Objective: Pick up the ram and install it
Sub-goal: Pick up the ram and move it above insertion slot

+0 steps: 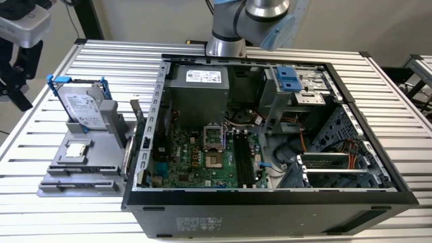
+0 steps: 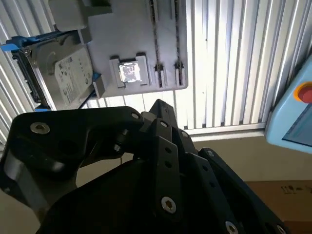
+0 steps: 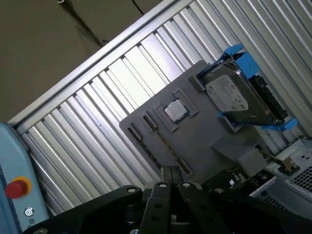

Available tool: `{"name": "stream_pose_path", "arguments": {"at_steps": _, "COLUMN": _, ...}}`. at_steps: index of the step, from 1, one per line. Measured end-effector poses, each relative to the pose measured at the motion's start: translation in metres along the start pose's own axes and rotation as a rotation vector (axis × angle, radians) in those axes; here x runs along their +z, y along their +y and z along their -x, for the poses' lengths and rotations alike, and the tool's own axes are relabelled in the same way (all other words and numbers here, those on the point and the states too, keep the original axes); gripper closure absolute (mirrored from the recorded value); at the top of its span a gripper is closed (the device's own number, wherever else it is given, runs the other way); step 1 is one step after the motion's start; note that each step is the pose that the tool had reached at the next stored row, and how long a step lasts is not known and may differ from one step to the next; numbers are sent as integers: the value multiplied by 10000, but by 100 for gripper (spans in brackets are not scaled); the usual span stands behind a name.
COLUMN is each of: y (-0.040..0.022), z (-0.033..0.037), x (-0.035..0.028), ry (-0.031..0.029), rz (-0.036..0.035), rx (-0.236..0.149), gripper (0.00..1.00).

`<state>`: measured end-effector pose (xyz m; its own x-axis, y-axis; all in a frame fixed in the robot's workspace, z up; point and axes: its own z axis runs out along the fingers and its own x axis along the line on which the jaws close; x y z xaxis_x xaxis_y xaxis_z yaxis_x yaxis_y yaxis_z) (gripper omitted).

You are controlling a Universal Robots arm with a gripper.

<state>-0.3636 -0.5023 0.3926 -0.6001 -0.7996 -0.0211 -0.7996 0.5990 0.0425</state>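
First wrist view: fingers (image 3: 165, 176) look closed on nothing, and the gripper (image 3: 170, 171) is clear of the gray fixture (image 3: 209, 141) on the slatted tabletop (image 3: 97, 122). The ram (image 3: 168, 153) appears edge-on in the fixture's long slot, near the processor chip (image 3: 174, 111). In the exterior view the fixture sits just beside the open computer case (image 1: 270, 202).
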Motion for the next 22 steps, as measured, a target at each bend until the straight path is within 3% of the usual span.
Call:
{"name": "stream_pose_path", "arguments": {"at_steps": 12, "y": 0, "z": 1, "x": 0, "ry": -59, "rz": -162, "rx": -2179, "gripper": 100}}
{"name": "stream_pose_path", "arguments": {"at_steps": 22, "y": 0, "z": 0, "x": 0, "ry": -21, "rz": -143, "rx": -3940, "gripper": 100}}
